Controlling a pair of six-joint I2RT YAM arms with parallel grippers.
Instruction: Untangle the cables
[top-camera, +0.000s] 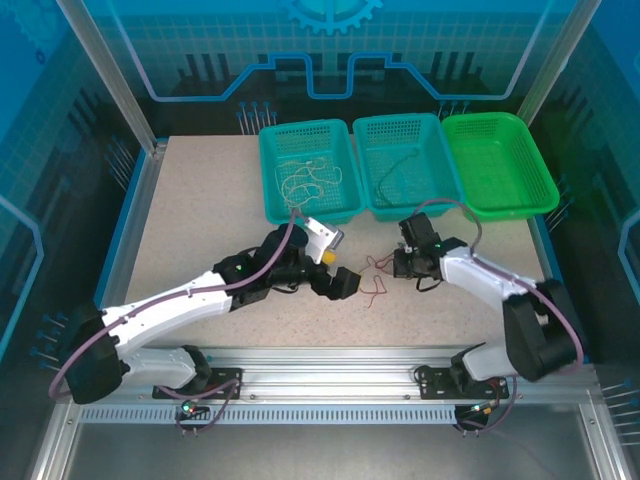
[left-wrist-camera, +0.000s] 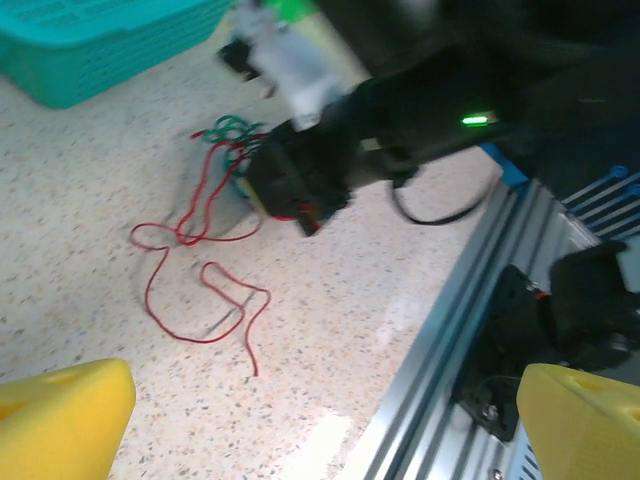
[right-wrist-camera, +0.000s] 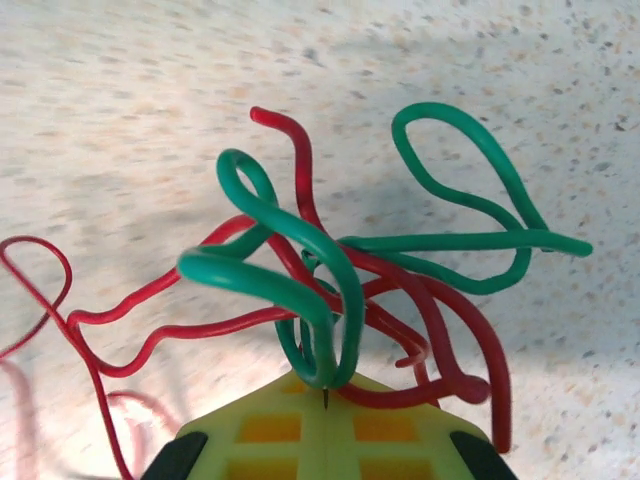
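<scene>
A speckled beige table (top-camera: 195, 225) sits inside blue see-through walls (top-camera: 200, 50) on aluminium posts (top-camera: 108, 75), a grooved rail (top-camera: 330, 362) along its near edge.

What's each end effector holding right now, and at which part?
The right end effector pinches the green cable at the bottom of its loops, inside the knot with the red cable. The left end effector is open, holding nothing.

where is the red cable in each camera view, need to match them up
Top external: red cable just right of centre, lower half.
Left wrist: red cable left of centre, in loose loops.
Right wrist: red cable centre and left, tangled.
Shared landmark: right gripper, holding the green cable knotted into it.
</scene>
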